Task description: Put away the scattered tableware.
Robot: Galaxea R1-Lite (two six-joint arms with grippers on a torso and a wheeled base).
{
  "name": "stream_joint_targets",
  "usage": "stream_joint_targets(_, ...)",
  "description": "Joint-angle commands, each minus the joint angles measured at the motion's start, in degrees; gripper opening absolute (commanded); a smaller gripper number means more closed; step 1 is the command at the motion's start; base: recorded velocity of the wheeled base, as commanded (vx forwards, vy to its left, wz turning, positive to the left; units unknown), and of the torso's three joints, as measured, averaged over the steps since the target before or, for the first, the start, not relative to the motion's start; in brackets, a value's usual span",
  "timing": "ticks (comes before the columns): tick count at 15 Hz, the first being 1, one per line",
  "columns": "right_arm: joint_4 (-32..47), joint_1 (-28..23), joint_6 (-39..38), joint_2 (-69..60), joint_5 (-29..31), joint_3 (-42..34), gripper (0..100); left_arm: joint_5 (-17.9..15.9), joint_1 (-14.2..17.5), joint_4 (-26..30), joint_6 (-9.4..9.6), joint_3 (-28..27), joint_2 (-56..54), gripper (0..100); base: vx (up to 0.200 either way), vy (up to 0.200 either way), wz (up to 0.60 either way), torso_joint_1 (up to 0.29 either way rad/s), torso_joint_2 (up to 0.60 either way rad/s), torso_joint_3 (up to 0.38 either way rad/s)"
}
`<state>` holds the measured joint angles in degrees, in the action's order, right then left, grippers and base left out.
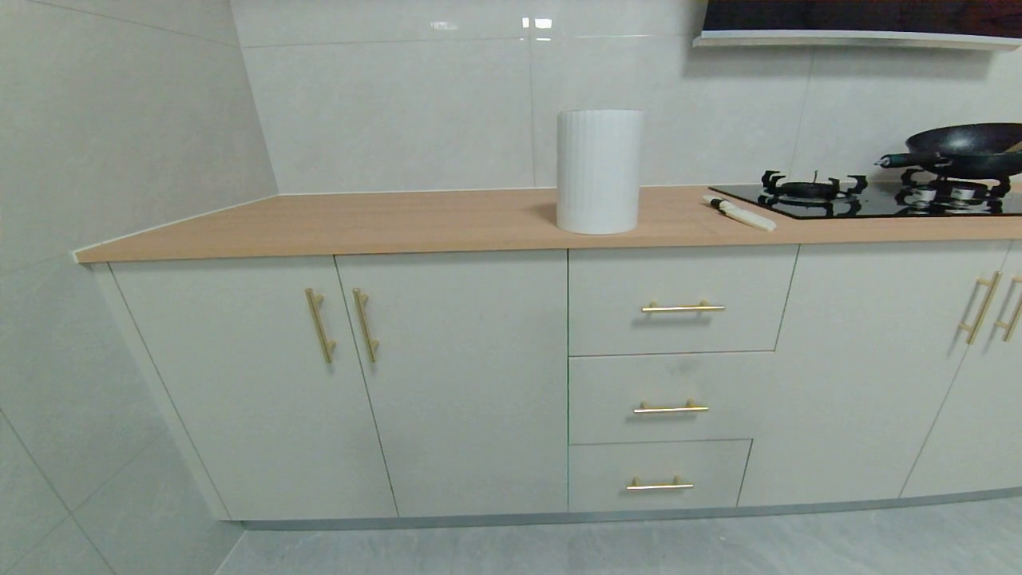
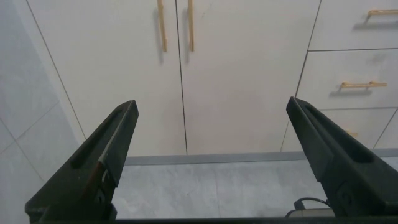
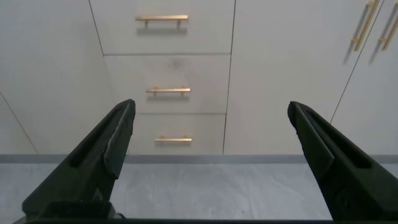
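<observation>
Left gripper (image 2: 210, 107): jaws spread wide with nothing between them. It sits low in front of the cream double cabinet doors (image 2: 180, 74) with brass bar handles (image 2: 161, 25), and the grey tiled floor (image 2: 211, 186) is below.

On the light wood countertop (image 1: 359, 220), a tall white ribbed cylindrical container (image 1: 599, 172) stands upright near the middle, above the three-drawer stack (image 1: 675, 375).

Right gripper (image 3: 210, 106): jaws equally wide and empty, facing that drawer stack.

Right of the container and apart from it, a slim white-handled utensil (image 1: 738, 213) lies flat on the wood, just beside the front-left corner of the black glass gas hob (image 1: 870, 206). It is possibly a knife, but it's too small to tell.

A black frying pan (image 1: 966, 148) sits on the hob's right burner.
</observation>
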<state>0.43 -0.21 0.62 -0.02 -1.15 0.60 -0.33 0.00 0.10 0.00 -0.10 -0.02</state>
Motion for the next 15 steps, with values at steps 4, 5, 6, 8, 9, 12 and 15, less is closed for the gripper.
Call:
stream_joint_targets(4,0.2,0.0,0.0,0.1,0.0,-0.4,100,0.0,0.0,0.0,0.00,0.0,0.0,100,0.000,0.000,0.00,0.000,0.00,0.000)
stream_joint_targets(5,0.2,0.0,0.0,0.1,0.0,-0.4,100,0.0,0.0,0.0,0.00,0.0,0.0,100,0.000,0.000,0.00,0.000,0.00,0.000)
stream_joint_targets(6,0.2,0.0,-0.2,0.1,0.1,-0.4,100,0.0,0.0,0.0,0.00,0.0,0.0,100,0.000,0.000,0.00,0.000,0.00,0.000)
stream_joint_targets(8,0.2,0.0,-0.2,0.1,0.2,-0.4,100,0.0,0.0,0.0,0.00,0.0,0.0,100,0.000,0.000,0.00,0.000,0.00,0.000)
stream_joint_targets(9,0.2,0.0,-0.1,0.1,0.2,-0.3,100,0.0,0.0,0.0,0.09,0.0,0.0,100,0.000,0.000,0.00,0.000,0.00,0.000)
stream_joint_targets(12,0.2,0.0,0.0,0.1,0.2,-0.3,100,0.0,0.0,0.0,0.18,0.0,0.0,100,0.000,0.000,0.00,0.000,0.00,0.000)
stream_joint_targets(15,0.2,0.0,-0.1,0.1,0.2,-0.3,100,0.0,0.0,0.0,0.18,0.0,0.0,100,0.133,0.000,0.00,0.002,0.00,0.000)
